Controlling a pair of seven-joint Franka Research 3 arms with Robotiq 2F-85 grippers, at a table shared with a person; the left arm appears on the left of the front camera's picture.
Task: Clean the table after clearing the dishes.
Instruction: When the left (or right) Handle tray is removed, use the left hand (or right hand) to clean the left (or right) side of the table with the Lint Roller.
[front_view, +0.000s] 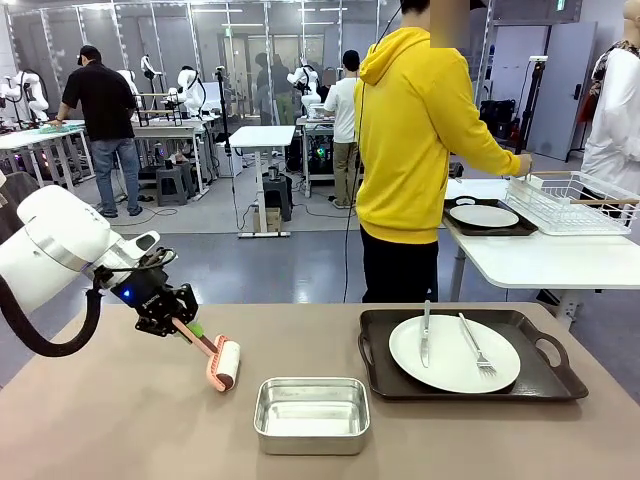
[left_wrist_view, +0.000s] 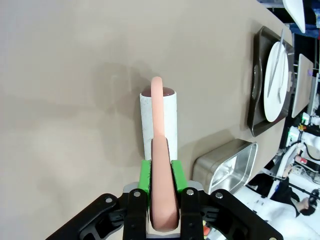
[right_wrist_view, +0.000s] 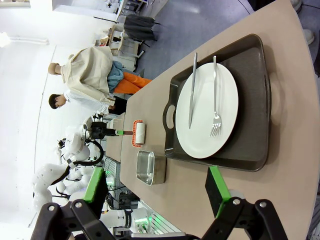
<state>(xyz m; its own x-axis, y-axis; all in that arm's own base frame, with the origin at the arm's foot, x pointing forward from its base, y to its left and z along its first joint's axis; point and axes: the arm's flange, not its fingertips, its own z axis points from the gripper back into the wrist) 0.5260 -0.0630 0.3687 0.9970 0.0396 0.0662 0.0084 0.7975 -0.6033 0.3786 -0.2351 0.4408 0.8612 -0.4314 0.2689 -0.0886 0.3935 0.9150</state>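
While the left gripper (front_view: 180, 322) is clamping the pink handle of the roller (front_view: 224, 362), the white drum is lying low over the left part of the table (front_view: 110, 430), apparently touching it. The stroke is best made with the drum pressing flat and the handle tilting low, in straight overlapping passes across the bare surface. The pan (front_view: 312, 412) is sitting just right of the roller and is bounding the sweep on that side. Farther right, a tray (front_view: 548, 386) carrying a plate (front_view: 452, 362), knife (front_view: 425, 335) and fork (front_view: 476, 346) is occupying the table, not yet cleared. The right gripper (right_wrist_view: 156, 190) is hovering near that tray with its jaws apart and nothing between them. A person (front_view: 415, 130) is facing away at a side table (front_view: 540, 262), where a second tray (front_view: 452, 228) is resting.
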